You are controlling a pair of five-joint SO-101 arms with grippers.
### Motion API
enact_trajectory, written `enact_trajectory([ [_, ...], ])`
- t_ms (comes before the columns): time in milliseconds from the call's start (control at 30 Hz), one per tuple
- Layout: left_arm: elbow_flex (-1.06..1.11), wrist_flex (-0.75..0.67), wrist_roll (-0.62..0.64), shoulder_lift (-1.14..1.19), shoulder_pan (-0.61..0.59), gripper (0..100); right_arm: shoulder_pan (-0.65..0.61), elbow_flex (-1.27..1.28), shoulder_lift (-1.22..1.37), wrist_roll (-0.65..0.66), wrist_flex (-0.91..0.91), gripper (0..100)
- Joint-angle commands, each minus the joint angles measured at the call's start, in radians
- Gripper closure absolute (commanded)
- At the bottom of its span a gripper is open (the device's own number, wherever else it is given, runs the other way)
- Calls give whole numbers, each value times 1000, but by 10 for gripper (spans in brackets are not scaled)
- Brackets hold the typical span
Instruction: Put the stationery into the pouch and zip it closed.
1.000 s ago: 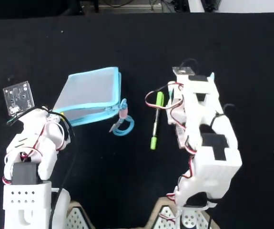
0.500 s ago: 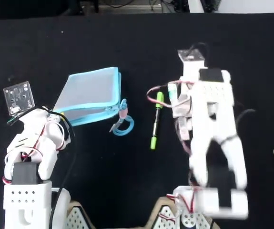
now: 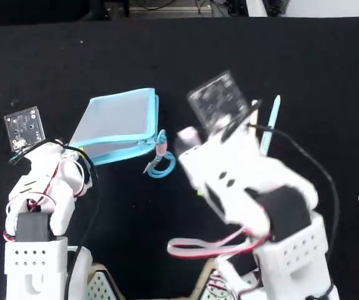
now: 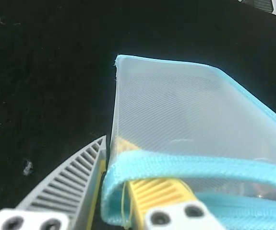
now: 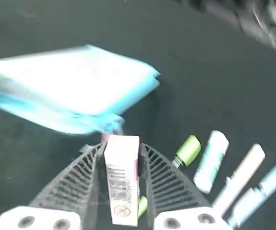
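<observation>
the left tool (image 4: 111, 179) is clamped on the blue pouch (image 4: 186, 120). the right tool (image 5: 121, 153) is clamped on a small white box (image 5: 122, 179). pens (image 5: 212, 155) lie on the tabletop (image 5: 56, 38)

High camera looks down over the table (image 3: 304, 56); the left wrist camera looks closely at the pouch (image 4: 186, 120), the right one at the white box
</observation>
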Motion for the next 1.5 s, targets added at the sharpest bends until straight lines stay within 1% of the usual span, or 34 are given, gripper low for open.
enact_trajectory([
  [0,-8,-8,5,-11,-10,970,-146,41,-31,6,-106,987],
  [100,-8,-8,5,-11,-12,970,-229,91,-33,6,-201,987],
  [200,-8,-8,5,-11,-12,970,-276,139,-33,6,-298,987],
  [567,-8,-8,5,-11,-16,970,-365,295,-33,12,-637,987],
  [800,-7,-8,5,-11,-15,970,-362,466,-33,14,-910,987],
  [1033,-7,-8,5,-11,-15,970,-359,622,-31,14,-1125,988],
  [1233,-7,-8,5,-11,-12,970,-270,743,-33,8,-1358,988],
  [1300,-7,-8,5,-11,-10,970,-249,753,-33,8,-1387,988],
  [1467,-7,-8,5,-11,-10,970,-244,792,-33,8,-1387,988],
])
